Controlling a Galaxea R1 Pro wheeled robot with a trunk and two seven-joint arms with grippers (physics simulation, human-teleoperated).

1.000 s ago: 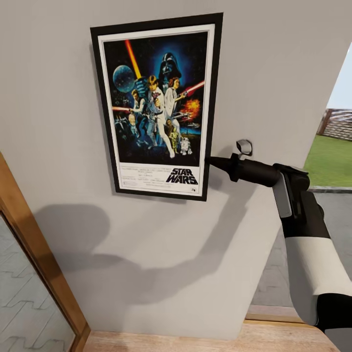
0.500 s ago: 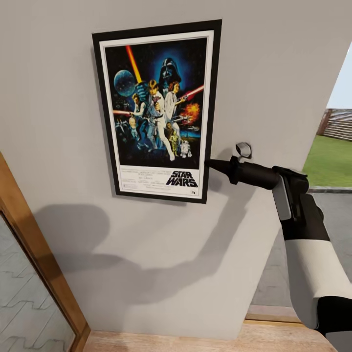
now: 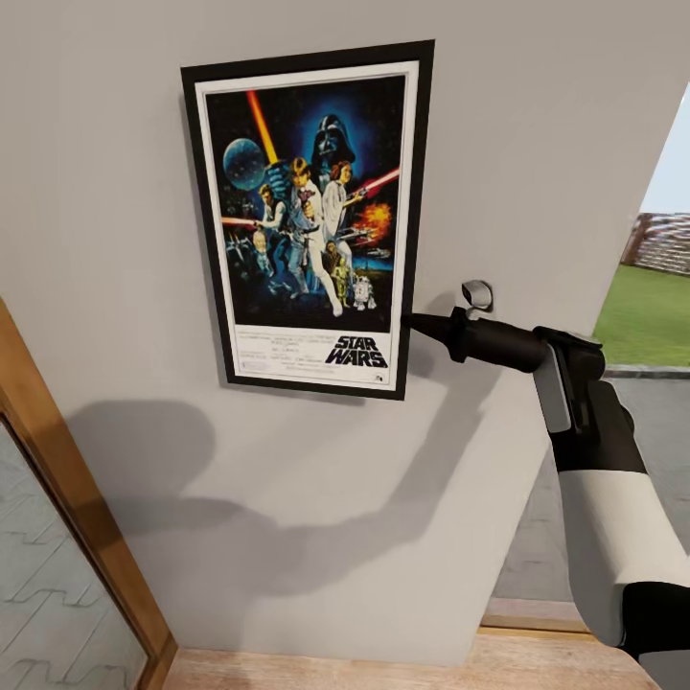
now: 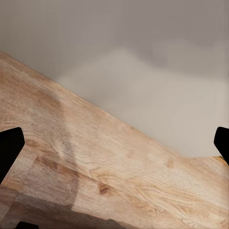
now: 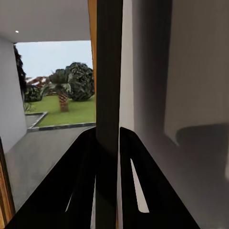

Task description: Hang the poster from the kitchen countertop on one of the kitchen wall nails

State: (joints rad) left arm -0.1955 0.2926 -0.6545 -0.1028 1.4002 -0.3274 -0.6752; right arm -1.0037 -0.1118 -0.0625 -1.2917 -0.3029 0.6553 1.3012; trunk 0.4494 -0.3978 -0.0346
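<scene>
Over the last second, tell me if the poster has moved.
Yes. The poster, pinched at its edge by the right tool, sits slightly lower against the light-grey wall than a second ago, with no visible shift in the last half second.

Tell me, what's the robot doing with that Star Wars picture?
The robot's right gripper is pinching the lower right edge of the framed Star Wars poster and holding it flat against the light-grey wall, slightly tilted. In the right wrist view, both fingers sit closed on the black frame. The left gripper is open, holding nothing, over the wooden floor. No nail can be seen, so whether the poster is hooked on yet can't be told.
</scene>
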